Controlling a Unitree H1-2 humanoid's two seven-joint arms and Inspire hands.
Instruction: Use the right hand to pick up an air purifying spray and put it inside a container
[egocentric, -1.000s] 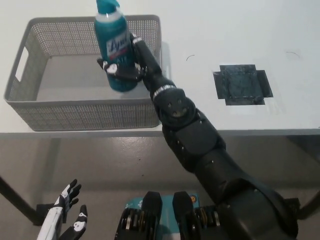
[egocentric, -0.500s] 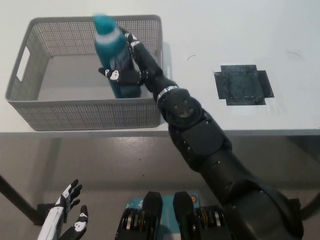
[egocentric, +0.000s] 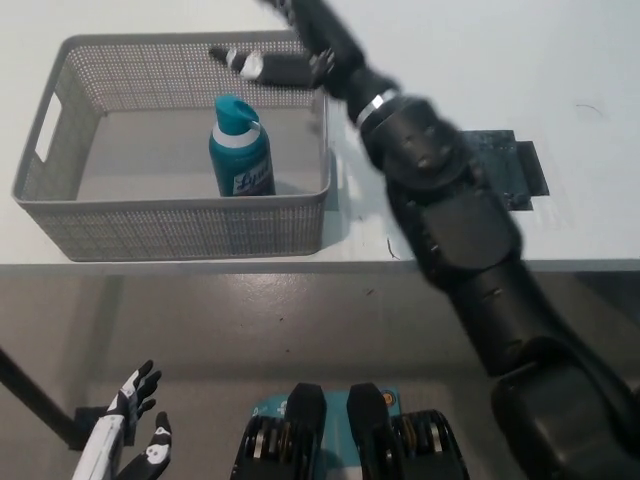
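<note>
Even, bright overhead light; white tabletop (egocentric: 480, 40) near washed out toward far edge, no hard glare. Soft short shadow beside basket (egocentric: 60, 215) right wall, dimmer grey inside it. Floor under tabletop's near edge darker. Right hand (egocentric: 285, 62) and forearm smeared with motion blur near far edge, outline soft. Spray can (egocentric: 240, 150) fairly sharp, label legible-ish. Left hand (egocentric: 130, 440) at lower left slightly soft, dim.
</note>
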